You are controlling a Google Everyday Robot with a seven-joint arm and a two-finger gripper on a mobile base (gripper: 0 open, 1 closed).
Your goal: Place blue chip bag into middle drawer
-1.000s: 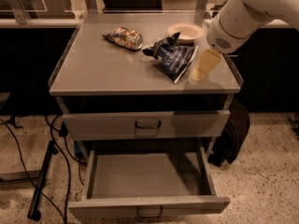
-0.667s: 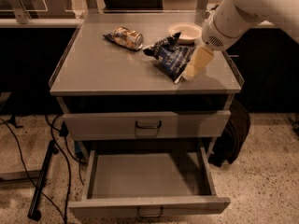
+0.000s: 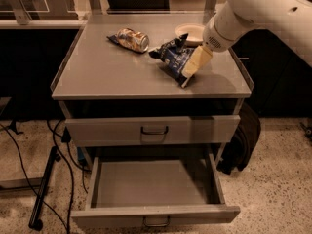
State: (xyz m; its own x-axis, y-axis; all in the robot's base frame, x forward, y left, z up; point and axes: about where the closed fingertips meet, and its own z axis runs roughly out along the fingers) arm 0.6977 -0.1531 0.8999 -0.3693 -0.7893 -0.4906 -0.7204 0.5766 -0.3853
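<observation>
Gripper [image 3: 191,70] sits at the right edge of the blue chip bag [image 3: 170,57], which lies on the tabletop [image 3: 107,74]; I cannot tell if it grips. The middle drawer [image 3: 151,184] is already open, so my lift and drop remain.

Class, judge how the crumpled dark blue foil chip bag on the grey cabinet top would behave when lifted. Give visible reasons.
The crumpled dark blue foil chip bag looks creased and flattened, so it is probably floppy and light. Its shiny foil may slip. The cream gripper sits at its right edge, so a lifted bag would likely dangle.
</observation>
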